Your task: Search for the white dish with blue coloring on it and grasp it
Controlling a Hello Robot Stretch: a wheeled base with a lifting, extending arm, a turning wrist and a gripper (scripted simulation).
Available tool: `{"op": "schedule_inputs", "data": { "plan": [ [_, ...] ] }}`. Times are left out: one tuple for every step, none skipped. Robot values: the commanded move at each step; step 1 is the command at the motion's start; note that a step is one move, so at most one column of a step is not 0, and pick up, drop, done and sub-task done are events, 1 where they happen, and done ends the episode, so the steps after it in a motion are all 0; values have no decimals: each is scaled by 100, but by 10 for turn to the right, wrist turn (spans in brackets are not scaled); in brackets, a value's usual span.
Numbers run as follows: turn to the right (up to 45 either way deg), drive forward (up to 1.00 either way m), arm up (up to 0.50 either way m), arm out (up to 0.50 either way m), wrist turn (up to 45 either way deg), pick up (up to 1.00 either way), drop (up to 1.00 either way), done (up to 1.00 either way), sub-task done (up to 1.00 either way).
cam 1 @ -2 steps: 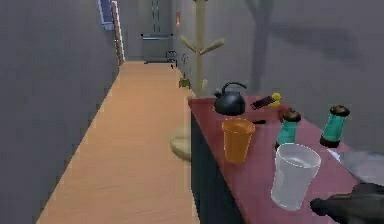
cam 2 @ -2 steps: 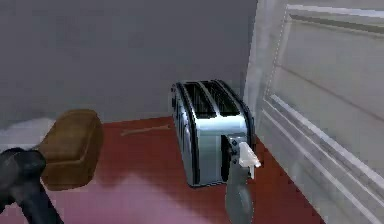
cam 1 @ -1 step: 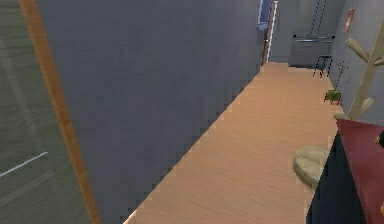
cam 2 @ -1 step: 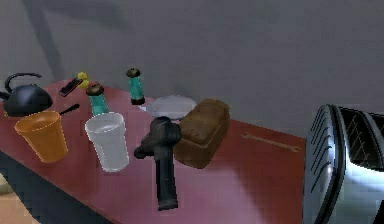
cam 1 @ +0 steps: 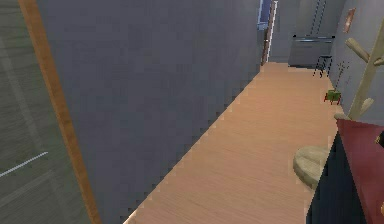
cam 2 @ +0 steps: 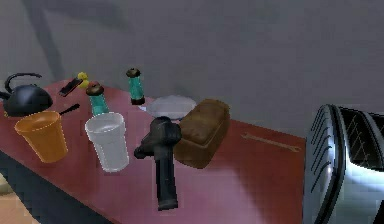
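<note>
Robot's own body not discernible here

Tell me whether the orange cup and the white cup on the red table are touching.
Apart. The arm side view shows a strip of red tabletop between the orange cup and the white cup.

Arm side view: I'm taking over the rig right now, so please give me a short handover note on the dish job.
Things: the white dish lies toward the back of the red table, between a teal bottle and the bread. I cannot make out any blue on it. A dark tool lies just in front of it.
Done: a likely dish is found.
Left: confirm the blue colouring, then grasp the dish.
</note>
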Motion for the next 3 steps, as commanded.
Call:
{"op": "schedule_inputs", "data": {
  "plan": [
    [0, 0, 38, 0, 0, 0, 0, 0, 0],
    [0, 0, 0, 44, 0, 0, 0, 0, 0],
    [0, 0, 0, 0, 450, 0, 0, 0, 0]
  ]
}}
